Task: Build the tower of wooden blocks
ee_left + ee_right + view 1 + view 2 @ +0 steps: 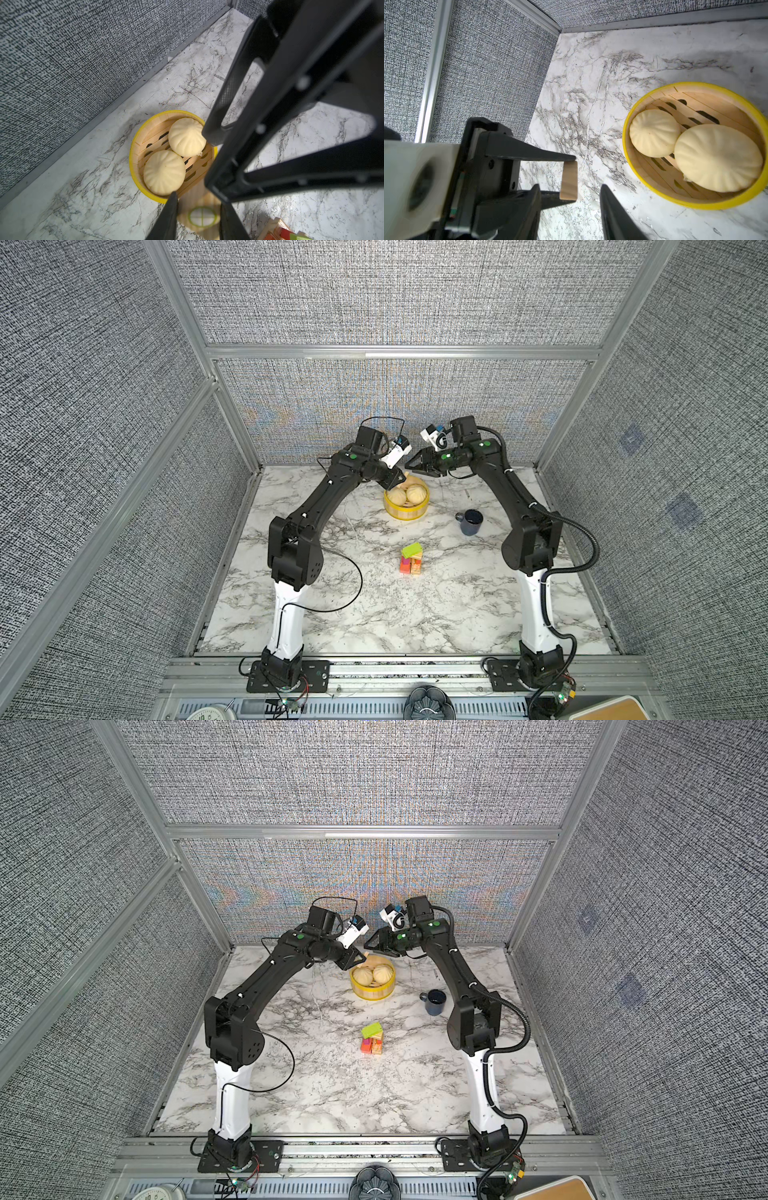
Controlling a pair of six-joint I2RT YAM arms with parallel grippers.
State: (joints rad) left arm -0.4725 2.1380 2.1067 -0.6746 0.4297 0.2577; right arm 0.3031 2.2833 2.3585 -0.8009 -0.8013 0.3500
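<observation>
The tower (411,560) of wood blocks stands mid-table in both top views, orange and tan at the base and a lime-green slab on top. Its corner shows in the left wrist view (280,230). My left gripper (199,199) is shut on a tan block (200,212) printed with a green circle. It holds the block in the air beside the steamer basket. The right wrist view shows that block (569,180) edge-on between the left fingers (550,158). My right gripper (570,187) is open, its jaws near the block but not yet around it.
A yellow steamer basket (405,514) with two buns sits just below both grippers near the back wall. A dark blue mug (471,522) stands to the right, close to the right arm. The enclosure's grey walls hem in the marble table (374,614).
</observation>
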